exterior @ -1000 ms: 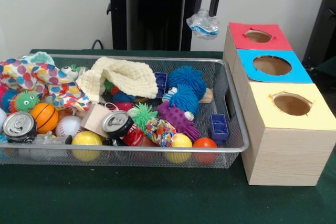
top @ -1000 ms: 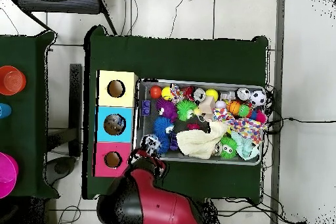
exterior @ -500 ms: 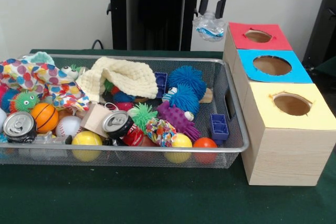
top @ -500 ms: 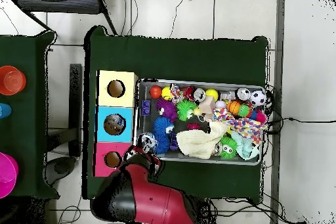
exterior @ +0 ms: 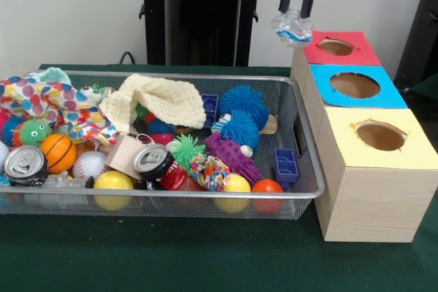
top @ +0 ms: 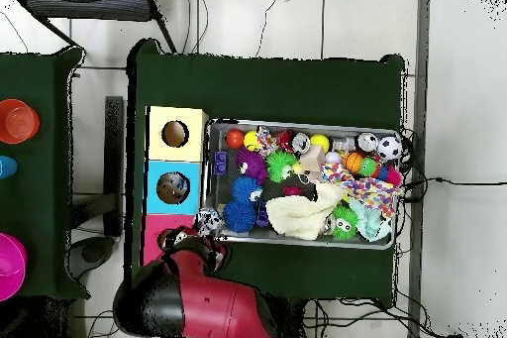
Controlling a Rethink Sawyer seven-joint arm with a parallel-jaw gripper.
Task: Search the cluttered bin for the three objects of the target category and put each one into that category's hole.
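Observation:
My gripper (exterior: pixel 296 13) hangs high at the back right, shut on a crumpled clear plastic bottle (exterior: pixel 293 28). The bottle hovers just past the bin's far right corner, at the left edge of the red box (exterior: pixel 361 53). The red box's hole (exterior: pixel 337 47) lies slightly to its right. In the overhead view the gripper (top: pixel 202 234) and the bottle (top: pixel 208 221) sit between the bin's corner and the red box (top: pixel 154 238); the arm hides that hole. The wire mesh bin (exterior: pixel 302 136) holds two crushed cans (exterior: pixel 153 161) (exterior: pixel 25 165).
A blue box (exterior: pixel 383 96) and a yellow box (exterior: pixel 410 155), each with a round hole, stand in line with the red one. In the bin lie a cream cloth (exterior: pixel 161 99), blue spiky balls (exterior: pixel 243 104), several small balls and blue bricks (exterior: pixel 285 164). An orange cup (top: pixel 17 121) stands on a side table.
The gripper has carried the plastic bottle to the right in the front view, from beyond the bin's far corner to the red box's edge. The bin's contents have not moved.

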